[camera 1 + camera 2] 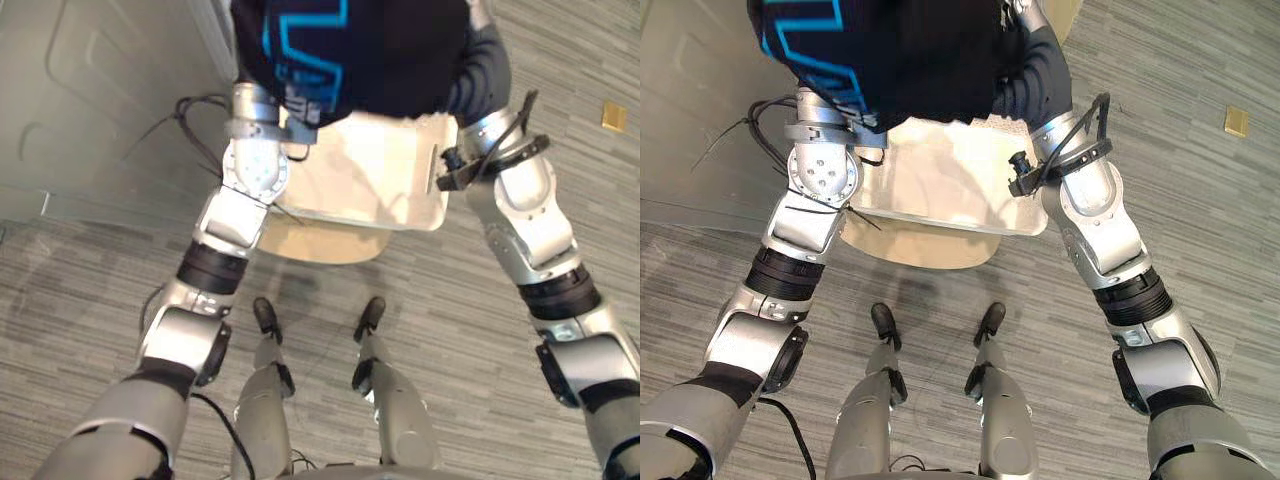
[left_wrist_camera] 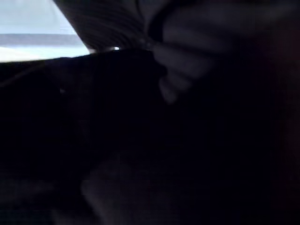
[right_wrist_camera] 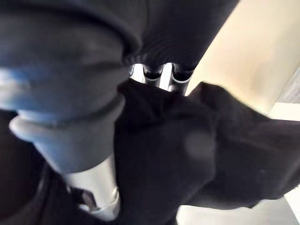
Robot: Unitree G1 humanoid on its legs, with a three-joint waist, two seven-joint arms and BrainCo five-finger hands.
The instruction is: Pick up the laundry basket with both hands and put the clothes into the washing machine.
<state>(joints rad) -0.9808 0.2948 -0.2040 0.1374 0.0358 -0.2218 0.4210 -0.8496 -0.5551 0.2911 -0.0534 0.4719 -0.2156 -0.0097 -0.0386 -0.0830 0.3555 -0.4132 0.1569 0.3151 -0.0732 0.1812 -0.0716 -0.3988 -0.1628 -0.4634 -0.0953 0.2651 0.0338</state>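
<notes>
Cream laundry basket (image 1: 370, 190), dark blue-striped garment (image 1: 380, 50) seemingly heaped on top

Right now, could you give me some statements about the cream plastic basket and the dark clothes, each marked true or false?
The cream plastic laundry basket sits between the robot's two arms. True.
The black garment with blue stripes is folded under the basket. False: it covers the basket's far end.
The small yellow square lies inside the basket. False: it lies on the grey striped carpet.
A grey panel stands at the robot's left. True.
</notes>
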